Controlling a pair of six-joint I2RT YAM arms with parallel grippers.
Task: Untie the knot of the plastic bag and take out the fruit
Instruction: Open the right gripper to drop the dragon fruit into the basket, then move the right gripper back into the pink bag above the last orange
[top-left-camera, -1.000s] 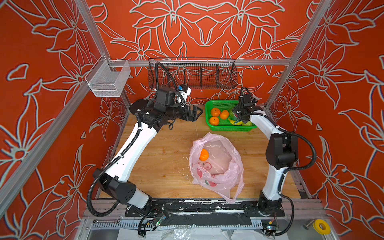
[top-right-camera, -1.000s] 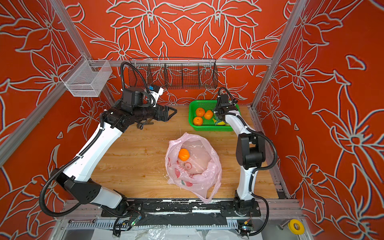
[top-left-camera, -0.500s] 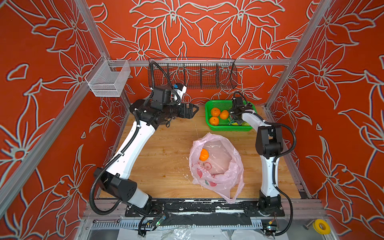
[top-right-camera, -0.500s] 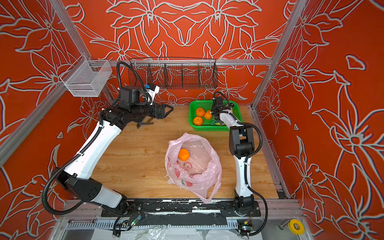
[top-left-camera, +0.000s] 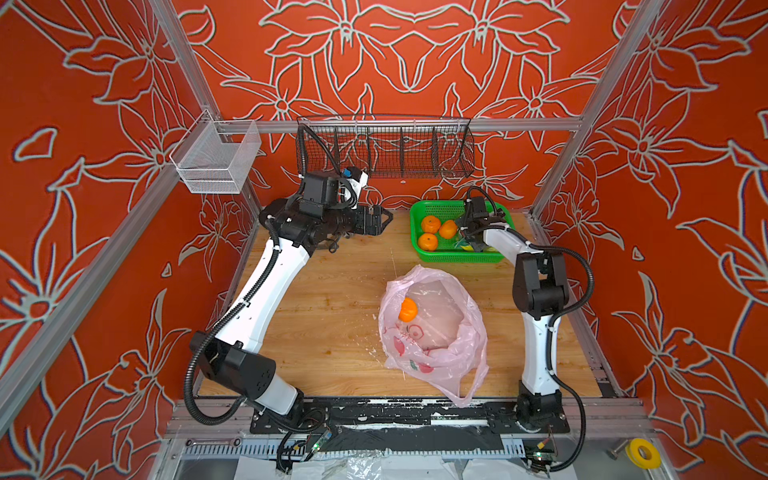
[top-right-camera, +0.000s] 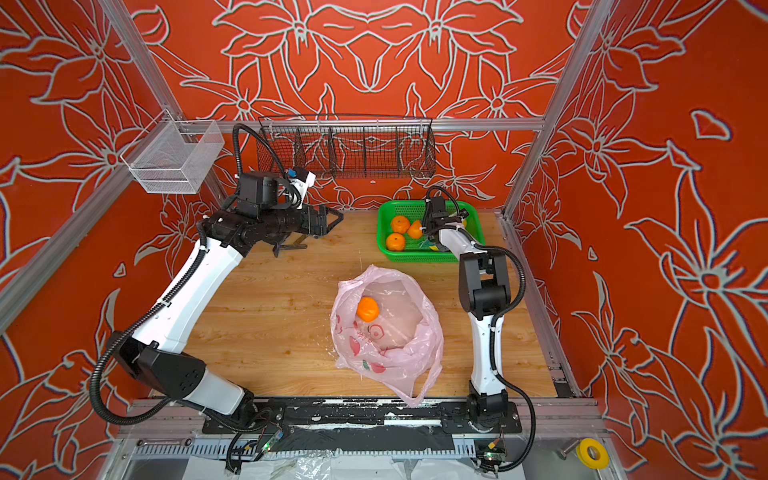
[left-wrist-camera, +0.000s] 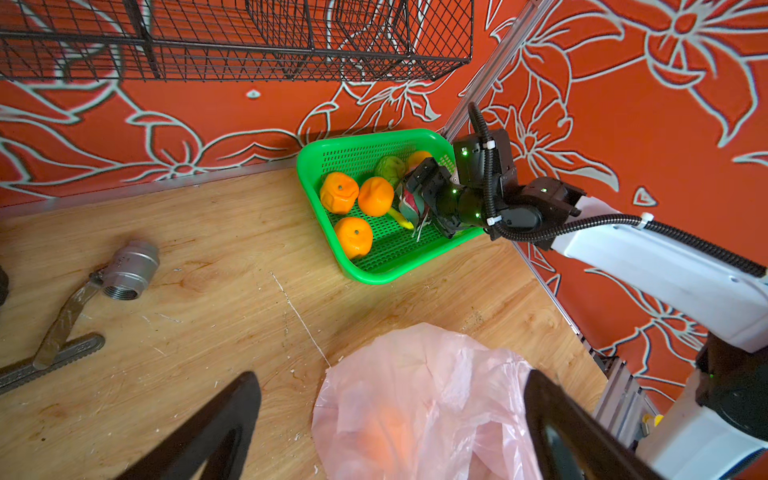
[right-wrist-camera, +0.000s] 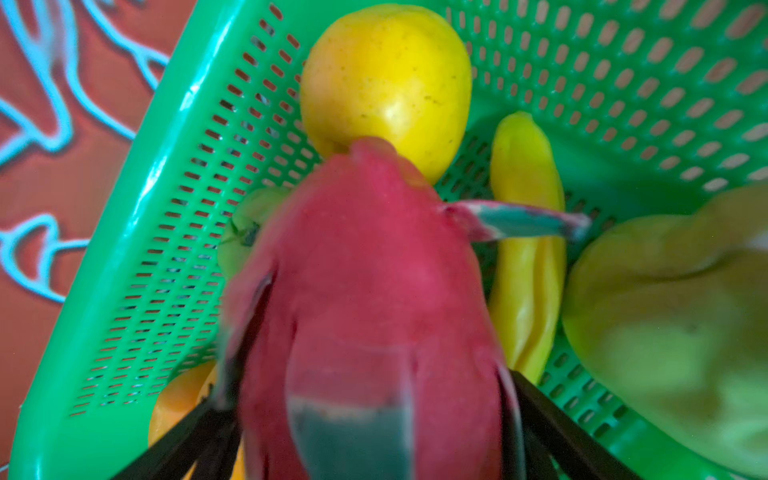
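Dragon fruit (right-wrist-camera: 365, 291) fills the right gripper (right-wrist-camera: 365, 390) inside the basket (right-wrist-camera: 174, 257), grip unclear; next, likely release and fetch the orange (top-left-camera: 407, 309) in the bag (top-left-camera: 436, 353).

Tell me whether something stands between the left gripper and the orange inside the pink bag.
No solid object. Only tabletop lies between the left gripper and the plastic bag. The bag's thin wall covers the orange on the gripper's side; from above, its mouth appears open.

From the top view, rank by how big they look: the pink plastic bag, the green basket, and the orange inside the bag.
Largest to smallest:
1. plastic bag
2. green basket
3. orange, clearly smallest
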